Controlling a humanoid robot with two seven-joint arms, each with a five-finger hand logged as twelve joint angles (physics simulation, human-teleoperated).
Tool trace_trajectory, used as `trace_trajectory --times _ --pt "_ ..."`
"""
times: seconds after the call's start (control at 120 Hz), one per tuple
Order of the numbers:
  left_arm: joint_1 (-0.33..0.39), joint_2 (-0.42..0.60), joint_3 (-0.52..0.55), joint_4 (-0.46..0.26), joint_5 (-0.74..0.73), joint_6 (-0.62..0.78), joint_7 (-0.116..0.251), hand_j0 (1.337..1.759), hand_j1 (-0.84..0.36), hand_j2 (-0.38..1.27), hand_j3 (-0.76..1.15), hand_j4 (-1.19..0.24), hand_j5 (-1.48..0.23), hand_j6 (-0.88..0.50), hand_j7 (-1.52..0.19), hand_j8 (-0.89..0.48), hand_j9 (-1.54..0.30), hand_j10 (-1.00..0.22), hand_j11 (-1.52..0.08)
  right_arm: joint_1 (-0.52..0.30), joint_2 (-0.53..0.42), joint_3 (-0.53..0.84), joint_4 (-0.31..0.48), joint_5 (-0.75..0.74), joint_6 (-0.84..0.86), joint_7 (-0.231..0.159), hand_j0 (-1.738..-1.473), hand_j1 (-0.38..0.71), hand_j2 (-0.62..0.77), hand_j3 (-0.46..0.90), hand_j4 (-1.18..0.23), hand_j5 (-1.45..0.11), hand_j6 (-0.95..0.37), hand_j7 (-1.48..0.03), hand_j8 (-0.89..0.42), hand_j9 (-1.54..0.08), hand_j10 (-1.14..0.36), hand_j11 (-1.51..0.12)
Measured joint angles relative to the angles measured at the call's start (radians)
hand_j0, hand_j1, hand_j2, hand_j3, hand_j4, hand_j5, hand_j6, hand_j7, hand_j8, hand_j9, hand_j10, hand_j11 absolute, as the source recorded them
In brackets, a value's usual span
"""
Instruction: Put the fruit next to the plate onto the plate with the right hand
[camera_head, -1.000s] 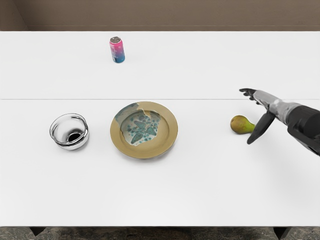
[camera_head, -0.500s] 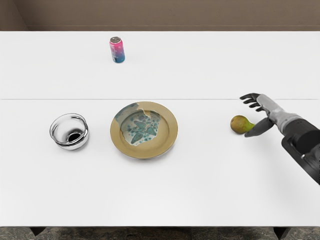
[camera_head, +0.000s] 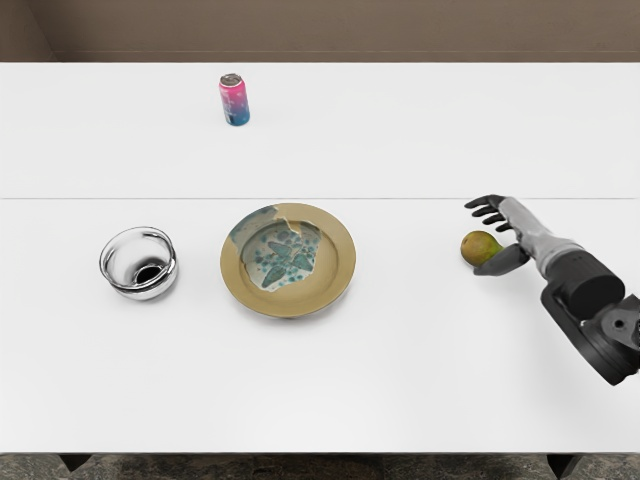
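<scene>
We see white tabletop (camera_head: 400, 380), plate (camera_head: 338, 283) mid-table, right hand (camera_head: 511, 234) at right, fingers (camera_head: 487, 209) spread, released, holding nothing. The pear (camera_head: 477, 247) lies on the tabletop just left of that hand, well right of plate.

**Surfaces as I read them from the head view**

The table (camera_head: 400, 380) looks matt white and smooth, with one thin seam across it. The plate (camera_head: 335, 285) seems glazed ceramic to me: a satin tan rim and a mottled blue-green centre. The bowl (camera_head: 115, 262) is polished metal, mirror-bright. The can (camera_head: 234, 100) has a glossy pink-and-blue wrap and a dull metal top. The pear (camera_head: 479, 246) has smooth, faintly shiny skin. My right hand (camera_head: 500, 232) shows matt black fingers and a grey satin wrist.
</scene>
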Motion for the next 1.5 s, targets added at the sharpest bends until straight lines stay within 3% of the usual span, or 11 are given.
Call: trace_trajectory --times 0.567,0.775,0.917,1.275,1.442,1.5 --pt "0.0 0.0 0.0 0.0 0.0 0.0 0.0 1.658 0.35 0.0 0.0 0.0 0.0 0.0 0.0 0.0 0.0 0.0 0.0 -0.009 0.022 -0.004 -0.038 0.0 -0.002 0.007 -1.658 0.17 -0.06 0.0 -0.44 -0.57 -0.44 -0.57 -0.44 -0.57 -0.44 -0.57" --pt "0.0 0.0 0.0 0.0 0.0 0.0 0.0 1.658 0.35 0.0 0.0 0.0 0.0 0.0 0.0 0.0 0.0 0.0 0.0 -0.013 0.023 -0.006 -0.042 -0.006 0.001 0.011 -1.656 0.22 -0.01 0.0 -0.49 -0.66 -0.47 -0.65 -0.4 -0.67 -0.45 -0.67" --pt "0.0 0.0 0.0 0.0 0.0 0.0 0.0 1.658 0.35 0.0 0.0 0.0 0.0 0.0 0.0 0.0 0.0 0.0 0.0 -0.015 0.023 -0.005 -0.045 -0.011 0.002 0.01 -1.655 0.26 0.13 0.0 -0.54 -0.72 -0.48 -0.71 -0.39 -0.73 -0.44 -0.74" --pt "0.0 0.0 0.0 0.0 0.0 0.0 0.0 1.658 0.35 0.0 0.0 0.0 0.0 0.0 0.0 0.0 0.0 0.0 0.0 -0.015 0.023 -0.005 -0.059 -0.011 0.007 0.009 -1.653 0.2 0.33 0.0 -0.66 -0.82 -0.58 -0.84 -0.52 -0.85 -0.59 -0.85" --pt "0.0 0.0 0.0 0.0 0.0 0.0 0.0 1.658 0.35 0.0 0.0 0.0 0.0 0.0 0.0 0.0 0.0 0.0 0.0 -0.003 0.02 0.012 -0.059 0.012 0.058 0.01 -1.653 0.14 0.21 0.0 -0.67 -0.85 -0.59 -0.86 -0.54 -0.87 -0.61 -0.88" --pt "0.0 0.0 0.0 0.0 0.0 0.0 0.0 1.658 0.35 0.0 0.0 0.0 0.0 0.0 0.0 0.0 0.0 0.0 0.0 0.002 0.019 0.029 -0.059 0.017 0.089 0.009 -1.653 0.14 0.27 0.0 -0.67 -0.86 -0.59 -0.86 -0.54 -0.88 -0.62 -0.88"
